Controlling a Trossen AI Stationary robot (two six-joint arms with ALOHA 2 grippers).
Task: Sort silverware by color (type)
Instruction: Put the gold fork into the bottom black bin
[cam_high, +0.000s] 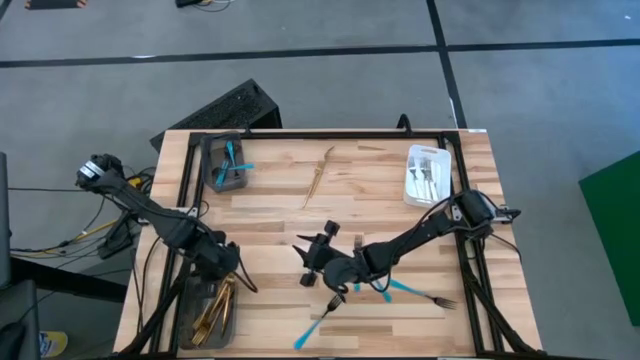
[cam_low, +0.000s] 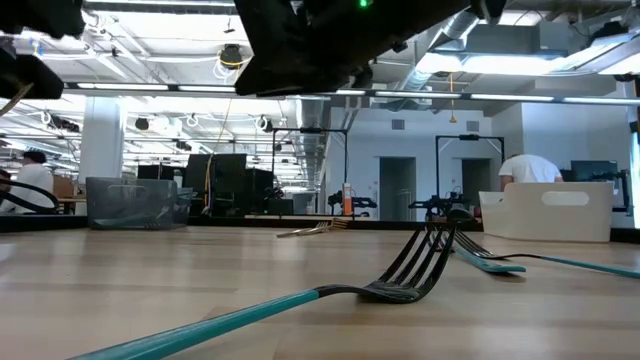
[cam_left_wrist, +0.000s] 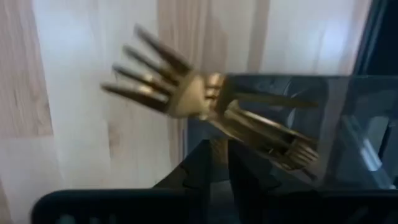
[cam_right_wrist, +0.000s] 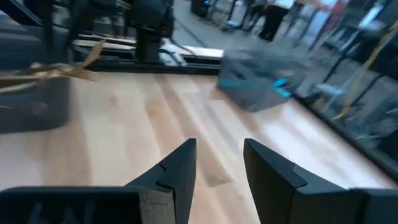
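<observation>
High view: grey tray (cam_high: 196, 312) by my left gripper (cam_high: 222, 262) holds gold forks (cam_high: 213, 308); far grey tray (cam_high: 212, 166), turquoise-handled pieces (cam_high: 233, 160); white tray (cam_high: 412, 176), silver pieces (cam_high: 427, 176). Left fingers: nearly closed above the gold forks. Right gripper (cam_high: 318, 262) fingers apart over the table (cam_high: 270, 210), holding nothing.

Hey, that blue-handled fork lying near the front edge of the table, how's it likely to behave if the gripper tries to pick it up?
The blue-handled fork lies flat on the table, so its thin handle probably gives little to pinch. It looks rigid and light, likely to slide or spin if nudged. In the low view its tines arch upward, so it may rock.
</observation>
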